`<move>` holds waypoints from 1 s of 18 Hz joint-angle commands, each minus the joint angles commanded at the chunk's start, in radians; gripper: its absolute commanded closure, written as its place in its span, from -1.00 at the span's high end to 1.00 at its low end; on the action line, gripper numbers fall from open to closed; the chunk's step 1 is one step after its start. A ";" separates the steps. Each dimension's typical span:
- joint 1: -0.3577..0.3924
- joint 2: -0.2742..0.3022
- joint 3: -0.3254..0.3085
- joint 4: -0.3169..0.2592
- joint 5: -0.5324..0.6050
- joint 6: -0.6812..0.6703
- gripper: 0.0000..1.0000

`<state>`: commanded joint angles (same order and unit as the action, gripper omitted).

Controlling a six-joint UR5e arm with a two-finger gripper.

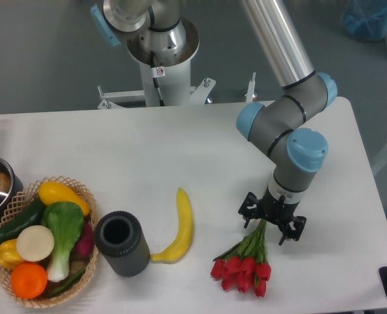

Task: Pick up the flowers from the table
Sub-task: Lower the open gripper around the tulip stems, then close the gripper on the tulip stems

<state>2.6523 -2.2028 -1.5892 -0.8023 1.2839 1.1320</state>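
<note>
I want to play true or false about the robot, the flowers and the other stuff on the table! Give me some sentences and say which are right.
1. The end effector is over the flowers' stems, not the red buds. True.
2. The flowers are in the basket. False: they lie on the table, near its front edge.
3. The banana lies between the dark cylinder and the flowers. True.
4. The basket is empty. False: it holds vegetables and fruit.
5. The flowers are yellow. False: the buds are red.
</note>
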 joint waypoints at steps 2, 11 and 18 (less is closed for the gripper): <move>-0.002 -0.006 0.003 0.002 0.000 -0.001 0.50; -0.002 -0.006 0.003 0.000 0.000 -0.008 -0.04; 0.000 -0.006 0.003 0.000 -0.035 -0.008 -0.27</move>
<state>2.6523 -2.2089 -1.5861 -0.8023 1.2487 1.1244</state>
